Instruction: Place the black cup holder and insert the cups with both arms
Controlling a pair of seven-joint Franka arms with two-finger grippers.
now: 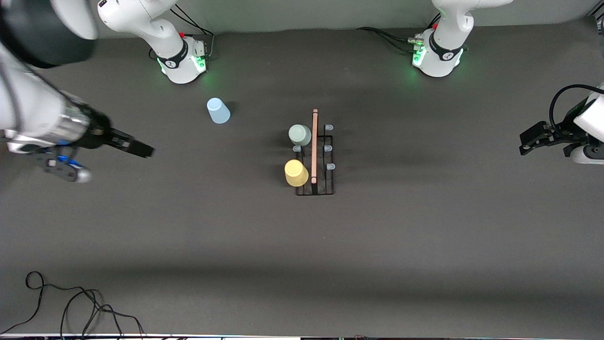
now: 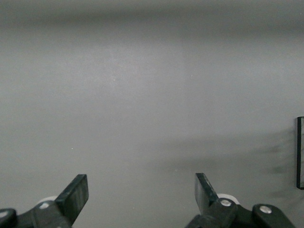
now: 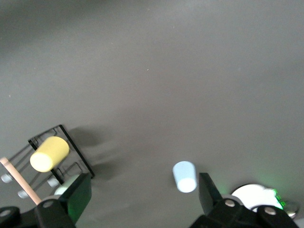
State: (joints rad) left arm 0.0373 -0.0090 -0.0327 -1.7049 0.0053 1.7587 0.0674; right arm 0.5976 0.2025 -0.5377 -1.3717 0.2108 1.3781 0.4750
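Observation:
The black cup holder (image 1: pixel 329 190) stands mid-table with its wooden rod handle (image 1: pixel 314 146) on top. On its pegs toward the right arm's end sit the pale green cup (image 1: pixel 300 135) and, nearer the front camera, the yellow cup (image 1: pixel 296 173). The light blue cup (image 1: pixel 218 111) stands upside down on the table near the right arm's base. My right gripper (image 1: pixel 144 150) is open and empty over the table at the right arm's end. Its wrist view (image 3: pixel 142 192) shows the blue cup (image 3: pixel 185 176), yellow cup (image 3: pixel 49 153) and holder (image 3: pixel 61 130). My left gripper (image 1: pixel 528 141) (image 2: pixel 142 190) is open and empty.
Three pale pegs (image 1: pixel 327 148) on the holder's side toward the left arm are bare. The arm bases (image 1: pixel 181 59) (image 1: pixel 439 56) stand along the table's edge farthest from the front camera. Loose black cables (image 1: pixel 85 307) lie at the edge nearest that camera, at the right arm's end.

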